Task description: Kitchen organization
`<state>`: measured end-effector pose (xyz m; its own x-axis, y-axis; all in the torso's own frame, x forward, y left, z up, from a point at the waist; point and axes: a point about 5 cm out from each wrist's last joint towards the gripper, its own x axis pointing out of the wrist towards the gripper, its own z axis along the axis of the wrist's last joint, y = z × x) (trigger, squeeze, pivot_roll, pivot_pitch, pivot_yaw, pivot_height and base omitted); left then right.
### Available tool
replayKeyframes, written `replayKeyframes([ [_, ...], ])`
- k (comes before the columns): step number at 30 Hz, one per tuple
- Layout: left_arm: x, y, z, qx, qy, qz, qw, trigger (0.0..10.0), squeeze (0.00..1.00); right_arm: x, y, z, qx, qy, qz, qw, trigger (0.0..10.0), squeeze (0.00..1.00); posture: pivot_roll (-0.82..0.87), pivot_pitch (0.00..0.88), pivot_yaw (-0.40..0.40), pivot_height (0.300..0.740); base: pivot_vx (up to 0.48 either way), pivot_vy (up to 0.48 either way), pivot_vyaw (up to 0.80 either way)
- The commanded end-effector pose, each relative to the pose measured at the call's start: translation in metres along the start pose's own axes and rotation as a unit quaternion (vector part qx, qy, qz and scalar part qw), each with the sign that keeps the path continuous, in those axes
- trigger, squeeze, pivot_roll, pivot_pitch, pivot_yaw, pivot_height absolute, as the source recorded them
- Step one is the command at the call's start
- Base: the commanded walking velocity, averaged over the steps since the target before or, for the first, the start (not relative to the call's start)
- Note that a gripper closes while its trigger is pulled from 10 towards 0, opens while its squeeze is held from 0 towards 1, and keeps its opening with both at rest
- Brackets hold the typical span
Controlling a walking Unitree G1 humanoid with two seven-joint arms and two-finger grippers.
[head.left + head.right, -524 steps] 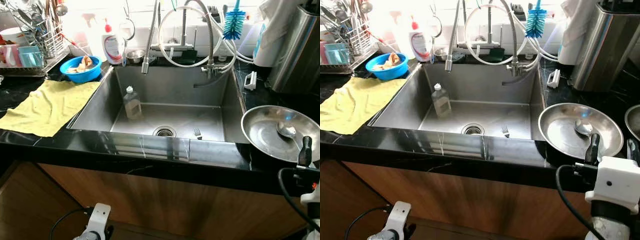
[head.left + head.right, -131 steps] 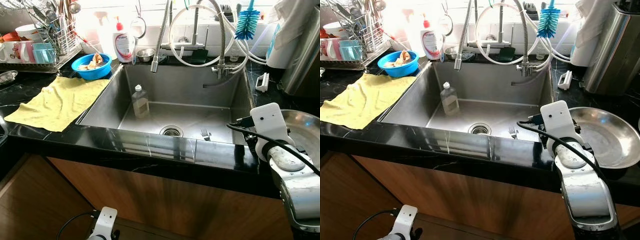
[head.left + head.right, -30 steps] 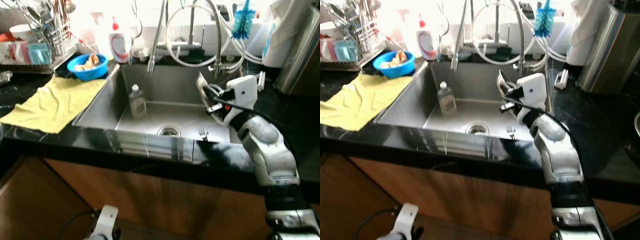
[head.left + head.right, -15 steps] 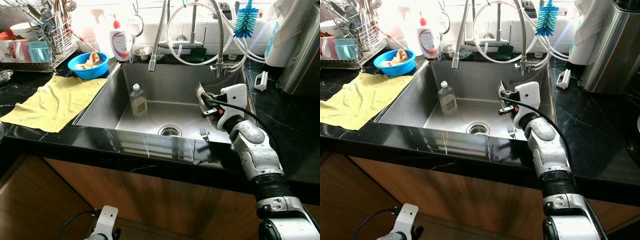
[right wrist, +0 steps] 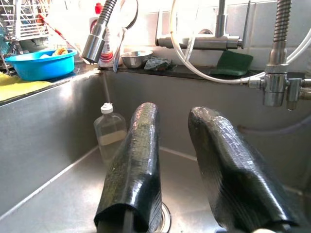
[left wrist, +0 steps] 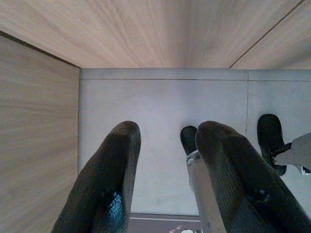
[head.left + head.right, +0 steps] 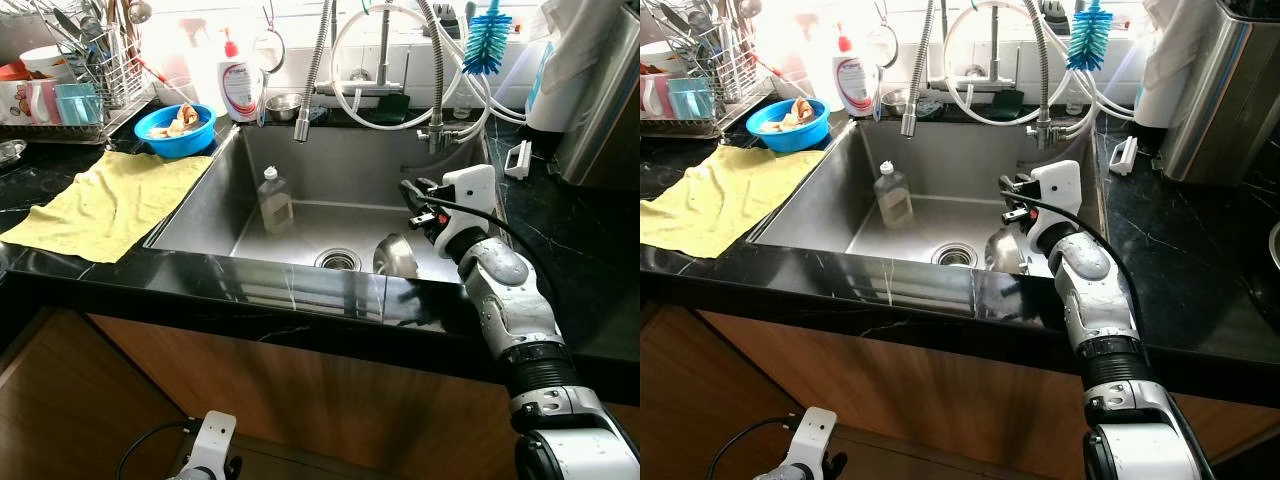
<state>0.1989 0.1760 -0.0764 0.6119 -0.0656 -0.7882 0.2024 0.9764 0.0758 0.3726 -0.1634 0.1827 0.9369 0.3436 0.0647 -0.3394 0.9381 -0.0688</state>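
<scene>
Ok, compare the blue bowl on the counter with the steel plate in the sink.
The blue bowl sits upright on the black counter left of the sink; the steel plate lies tilted inside the basin, below the open right gripper. The bowl is opaque blue and holds food scraps; the plate is shiny bare metal, and nothing shows on it. Both are round dishes.

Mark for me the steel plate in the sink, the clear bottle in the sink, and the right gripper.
steel plate (image 7: 396,257), left eye view, on its tilted shiny face.
clear bottle (image 7: 276,204), left eye view, on its body.
right gripper (image 5: 172,165), right wrist view, midway between the two open black fingers.
</scene>
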Motion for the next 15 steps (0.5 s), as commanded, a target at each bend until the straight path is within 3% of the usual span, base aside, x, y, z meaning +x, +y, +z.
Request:
replayKeyframes([
  [1,-0.001,0.005,-0.004,-0.001,0.009,0.008,1.000,10.0,0.00,0.004,0.002,0.006,-0.002,-0.012,0.002,1.000,10.0,0.53,-0.19,0.000,0.078,0.740,0.000,0.000,0.00],
  [2,-0.001,0.005,-0.004,-0.001,0.009,0.008,1.000,10.0,0.00,0.004,0.002,0.007,-0.005,-0.014,-0.001,1.000,10.0,0.00,-0.19,0.000,0.078,0.740,0.000,0.000,0.00],
  [7,-0.001,0.005,-0.004,0.000,0.009,0.008,1.000,10.0,0.00,0.004,0.002,0.013,-0.012,-0.029,-0.011,0.999,10.0,0.00,-0.19,0.000,0.078,0.740,0.000,0.000,0.00],
  [11,-0.001,0.005,-0.004,-0.001,0.008,0.009,1.000,10.0,0.00,0.001,0.001,0.022,-0.047,-0.052,-0.031,0.997,10.0,0.00,-0.19,0.000,0.077,0.740,0.000,0.000,0.00],
  [15,-0.001,0.005,-0.004,-0.001,0.008,0.009,1.000,10.0,0.00,-0.011,0.006,0.039,-0.074,-0.097,-0.044,0.992,10.0,0.00,-0.19,0.000,0.079,0.740,0.000,0.000,0.00],
])
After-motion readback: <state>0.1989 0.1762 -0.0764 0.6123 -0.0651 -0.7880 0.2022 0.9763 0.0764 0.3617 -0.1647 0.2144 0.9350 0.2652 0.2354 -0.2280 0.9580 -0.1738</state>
